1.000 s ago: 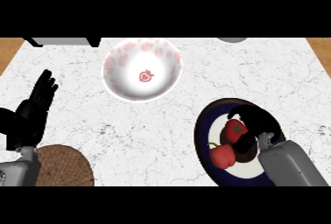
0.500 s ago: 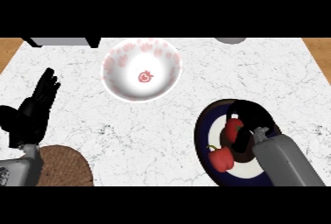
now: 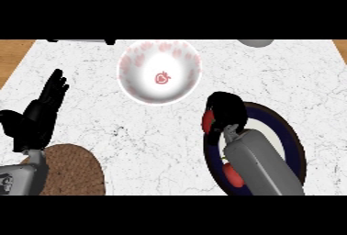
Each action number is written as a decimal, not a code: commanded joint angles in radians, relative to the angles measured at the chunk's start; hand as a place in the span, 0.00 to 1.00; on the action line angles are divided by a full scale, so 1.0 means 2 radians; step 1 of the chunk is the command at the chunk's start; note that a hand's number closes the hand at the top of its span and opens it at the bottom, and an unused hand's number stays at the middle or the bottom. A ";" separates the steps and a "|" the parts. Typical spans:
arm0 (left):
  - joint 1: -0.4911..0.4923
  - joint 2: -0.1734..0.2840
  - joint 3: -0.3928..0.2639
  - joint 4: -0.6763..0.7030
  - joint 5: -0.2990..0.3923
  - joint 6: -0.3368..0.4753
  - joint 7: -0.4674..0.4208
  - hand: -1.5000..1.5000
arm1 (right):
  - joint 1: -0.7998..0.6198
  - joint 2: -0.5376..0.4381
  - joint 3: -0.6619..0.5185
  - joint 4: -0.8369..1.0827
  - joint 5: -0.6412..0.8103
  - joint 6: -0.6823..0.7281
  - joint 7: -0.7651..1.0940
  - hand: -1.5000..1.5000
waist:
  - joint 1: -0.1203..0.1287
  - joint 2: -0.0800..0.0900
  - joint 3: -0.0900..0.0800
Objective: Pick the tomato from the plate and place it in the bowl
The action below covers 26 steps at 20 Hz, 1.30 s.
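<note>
Head view: found right hand [image 3: 226,110] curled round tomato [image 3: 207,122], apparently raised over plate [image 3: 293,137] edge. Saw bowl [image 3: 160,72] nearby, holding nothing. Judged pick done, carry and drop left. Left hand [image 3: 41,114] rested unclenched at left.

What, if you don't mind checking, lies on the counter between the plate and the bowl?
Nothing: in the head view, only bare white marble counter separates the plate from the bowl. The right hand, curled round the tomato, hangs over the plate's far rim.
</note>
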<state>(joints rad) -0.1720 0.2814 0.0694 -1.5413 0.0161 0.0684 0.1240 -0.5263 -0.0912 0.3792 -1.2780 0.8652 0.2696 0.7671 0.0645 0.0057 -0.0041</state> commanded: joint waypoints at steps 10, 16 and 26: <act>-0.040 -0.011 -0.037 0.015 -0.011 -0.018 0.008 0.50 | -0.283 0.045 0.093 0.068 0.051 -0.099 0.241 1.00 | 0.065 0.001 -0.002; -0.047 -0.013 -0.034 0.020 -0.012 -0.015 0.003 0.50 | -0.367 0.045 0.091 0.091 0.067 -0.158 0.297 1.00 | 0.059 0.002 -0.001; -0.056 -0.020 -0.026 0.029 -0.018 0.003 0.011 0.50 | -0.437 0.045 0.057 0.176 0.047 -0.226 0.316 1.00 | 0.040 0.007 0.000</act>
<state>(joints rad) -0.2801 0.2538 0.0158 -1.4783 -0.0119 0.0538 0.1367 -1.3619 -0.0144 0.5061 -0.9802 0.9763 -0.0491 1.1954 0.1526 0.0172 -0.0061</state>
